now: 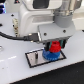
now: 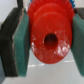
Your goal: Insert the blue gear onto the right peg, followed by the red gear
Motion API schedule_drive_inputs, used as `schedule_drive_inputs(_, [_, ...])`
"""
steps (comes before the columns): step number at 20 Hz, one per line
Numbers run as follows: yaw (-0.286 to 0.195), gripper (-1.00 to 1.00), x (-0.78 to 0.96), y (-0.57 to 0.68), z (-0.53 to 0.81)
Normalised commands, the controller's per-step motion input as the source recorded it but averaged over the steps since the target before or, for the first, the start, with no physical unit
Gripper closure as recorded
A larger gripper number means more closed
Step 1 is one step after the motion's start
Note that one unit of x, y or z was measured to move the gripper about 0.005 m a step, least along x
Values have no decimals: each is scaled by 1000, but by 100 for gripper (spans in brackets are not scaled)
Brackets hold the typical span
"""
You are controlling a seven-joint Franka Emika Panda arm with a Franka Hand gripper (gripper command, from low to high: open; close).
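The red gear [image 2: 47,37] fills the wrist view, a bright red toothed disc with a dark centre hole, held between my two teal pads [image 2: 20,47]. My gripper [image 1: 54,46] is shut on it. In the exterior view the red gear [image 1: 55,46] hangs directly over the blue gear [image 1: 51,54], which lies on the grey black-bordered plate [image 1: 35,58] toward the exterior view's right end. A rim of blue [image 2: 64,6] shows just behind the red gear in the wrist view. The right peg is hidden under the gears. A thin dark pin [image 1: 36,57] stands on the plate's other side.
The white arm body [image 1: 42,20] looms over the plate, with a black cable [image 1: 12,36] running to the exterior view's left. The plate rests on a white table [image 1: 15,70].
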Motion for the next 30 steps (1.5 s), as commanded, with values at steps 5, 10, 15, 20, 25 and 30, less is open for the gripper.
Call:
schedule_drive_inputs(5, [0, 100, 176, -34, 134])
schedule_drive_inputs(10, [0, 100, 163, -34, 246])
schedule_drive_inputs(15, [0, 100, 125, -23, 165])
schedule_drive_inputs(20, [0, 100, 136, -41, 85])
schedule_drive_inputs(25, [0, 100, 120, -32, 73])
schedule_drive_inputs(30, [0, 100, 72, -26, 9])
